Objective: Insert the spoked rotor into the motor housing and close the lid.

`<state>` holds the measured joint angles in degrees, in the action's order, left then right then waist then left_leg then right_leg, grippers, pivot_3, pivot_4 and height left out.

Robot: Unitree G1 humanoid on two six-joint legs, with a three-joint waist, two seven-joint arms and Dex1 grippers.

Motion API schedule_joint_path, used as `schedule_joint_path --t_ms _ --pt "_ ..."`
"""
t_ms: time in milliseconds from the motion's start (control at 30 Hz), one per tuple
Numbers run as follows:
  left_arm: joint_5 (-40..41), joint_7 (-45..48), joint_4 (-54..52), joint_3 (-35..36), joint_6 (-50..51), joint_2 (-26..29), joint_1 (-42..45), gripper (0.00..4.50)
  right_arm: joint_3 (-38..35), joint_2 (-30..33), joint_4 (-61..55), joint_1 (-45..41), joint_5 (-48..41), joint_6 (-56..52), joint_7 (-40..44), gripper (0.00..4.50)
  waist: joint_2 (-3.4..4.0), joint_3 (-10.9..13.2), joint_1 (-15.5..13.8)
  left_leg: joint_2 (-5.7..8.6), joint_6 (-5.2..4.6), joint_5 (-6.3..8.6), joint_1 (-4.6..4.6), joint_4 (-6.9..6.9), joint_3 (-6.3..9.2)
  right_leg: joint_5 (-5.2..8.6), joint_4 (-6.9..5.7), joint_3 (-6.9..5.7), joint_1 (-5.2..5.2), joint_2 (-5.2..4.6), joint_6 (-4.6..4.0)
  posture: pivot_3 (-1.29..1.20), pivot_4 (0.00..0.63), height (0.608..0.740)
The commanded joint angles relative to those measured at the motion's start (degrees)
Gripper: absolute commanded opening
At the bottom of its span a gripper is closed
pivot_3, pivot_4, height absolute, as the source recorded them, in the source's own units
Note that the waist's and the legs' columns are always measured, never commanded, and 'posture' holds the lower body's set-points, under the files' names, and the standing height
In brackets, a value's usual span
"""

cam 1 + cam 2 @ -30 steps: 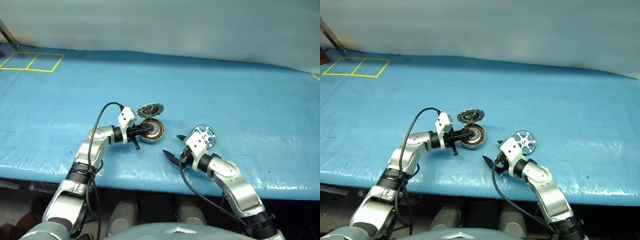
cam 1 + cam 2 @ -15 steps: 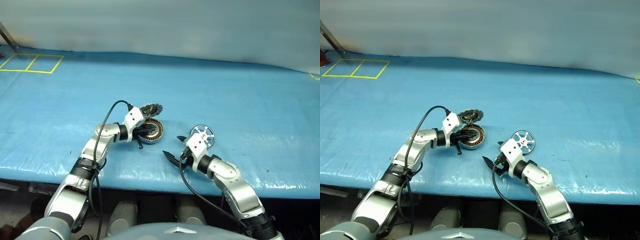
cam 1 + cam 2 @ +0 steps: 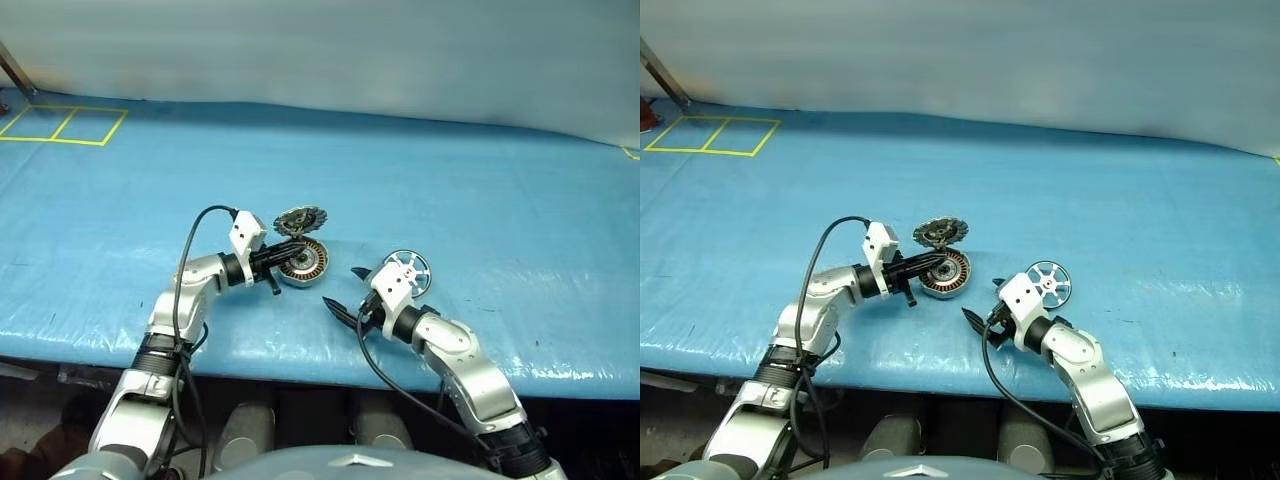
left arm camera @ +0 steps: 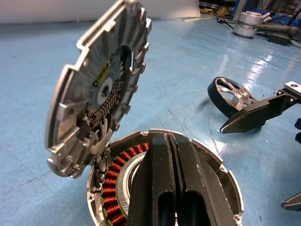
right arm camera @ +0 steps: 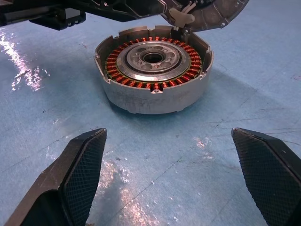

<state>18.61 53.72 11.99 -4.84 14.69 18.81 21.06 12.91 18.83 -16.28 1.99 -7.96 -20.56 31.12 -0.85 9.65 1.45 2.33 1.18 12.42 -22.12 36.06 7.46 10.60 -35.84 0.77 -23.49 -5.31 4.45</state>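
- Blue sheeting (image 3: pixel 480 180) covers the table; the motor housing (image 3: pixel 303 261) sits on it with its lid (image 3: pixel 300 220) tilted up at the far edge.
- Left gripper (image 3: pixel 292 255) — fingers pressed together — reaches almost level over the housing's copper windings (image 5: pixel 123 75).
- Right gripper (image 3: pixel 343 290) is spread wide, holding nothing, pointing at the housing from nearby.
- Spoked rotor (image 3: pixel 408 271) lies just behind the right wrist.

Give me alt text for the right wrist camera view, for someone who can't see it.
The motor housing, a round metal cup ringed inside with copper windings, sits on blue sheeting with its lid raised behind it. The right gripper faces it, jaws wide open with nothing between them.
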Motion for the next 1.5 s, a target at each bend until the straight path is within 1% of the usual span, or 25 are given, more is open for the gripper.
schedule_joint_path --t_ms 33,167,300,433,633,800,1100,1300,1500 --pt "1.2 1.9 -4.2 0.7 -0.6 1.8 -1.4 0.06 -1.1 0.4 -3.3 -0.4 -0.9 0.0 0.1 4.5 0.01 0.0 0.1 0.0 0.0 0.0 -0.01 -0.01 0.0 0.0 0.0 0.0 -0.01 0.0 0.0 0.0 0.15 0.74" --pt "0.4 2.9 -6.2 0.1 -1.4 3.8 -3.9 0.06 -1.9 1.4 -5.3 -0.6 0.0 -2.1 -1.7 4.5 0.02 0.0 0.0 -0.01 0.0 0.0 -0.01 -0.04 0.01 0.02 0.0 0.0 -0.04 0.0 -0.04 0.0 0.15 0.74" --pt "0.3 3.1 -7.9 -0.1 -2.0 4.5 -6.5 0.06 -3.7 3.0 -8.3 -1.2 2.0 -6.3 -4.6 4.5 0.02 0.0 -0.2 0.0 0.0 0.0 -0.03 -0.04 0.0 0.03 0.0 0.0 -0.05 -0.01 -0.05 0.0 0.15 0.74" --pt "0.2 4.1 -8.8 -0.1 -5.0 4.7 -8.5 0.06 -4.9 7.2 -12.2 -0.8 3.8 -10.6 -4.5 4.5 0.02 0.0 -0.4 0.0 0.0 0.0 -0.17 -0.03 0.02 0.03 0.01 -0.02 -0.18 -0.01 -0.05 0.0 0.15 0.74" --pt "2.9 8.3 -8.5 -0.1 -7.3 4.0 -10.1 0.06 -8.4 10.7 -14.5 -1.0 3.7 -16.1 -5.2 4.5 0.01 0.0 -0.7 0.01 0.0 0.0 -0.35 -0.03 0.02 0.02 0.04 -0.03 -0.33 -0.02 -0.05 0.0 0.15 0.74" --pt "3.7 10.0 -7.8 0.0 -9.4 3.1 -10.4 0.06 -11.1 11.1 -14.2 -1.3 2.8 -18.8 -5.8 4.5 0.01 0.0 -0.7 0.01 0.0 0.0 -0.35 -0.02 0.02 0.02 0.04 -0.04 -0.32 -0.03 -0.05 0.0 0.15 0.74" --pt "2.6 10.4 -6.2 -0.2 -13.4 2.8 -11.8 0.06 -15.2 11.2 -14.1 -0.5 1.3 -19.6 -5.4 4.5 0.01 0.0 -0.7 0.01 0.0 0.0 -0.35 -0.01 0.01 0.03 0.05 -0.04 -0.3 -0.03 -0.05 0.0 0.15 0.74" --pt "2.2 10.2 -5.4 -0.1 -15.6 2.6 -12.1 0.06 -15.4 11.5 -13.4 0.4 1.1 -20.5 -5.5 4.5 0.02 0.0 -0.7 0.01 0.0 0.0 -0.35 -0.01 0.01 0.03 0.05 -0.04 -0.31 -0.03 -0.05 0.0 0.15 0.74" --pt "1.8 9.7 -5.0 -0.2 -16.3 2.6 -12.1 0.06 -13.8 11.0 -12.9 0.9 1.4 -21.1 -5.7 4.5 0.01 0.0 -0.7 0.01 0.0 0.0 -0.35 -0.01 0.01 0.03 0.05 -0.04 -0.3 -0.03 -0.05 0.0 0.15 0.74"
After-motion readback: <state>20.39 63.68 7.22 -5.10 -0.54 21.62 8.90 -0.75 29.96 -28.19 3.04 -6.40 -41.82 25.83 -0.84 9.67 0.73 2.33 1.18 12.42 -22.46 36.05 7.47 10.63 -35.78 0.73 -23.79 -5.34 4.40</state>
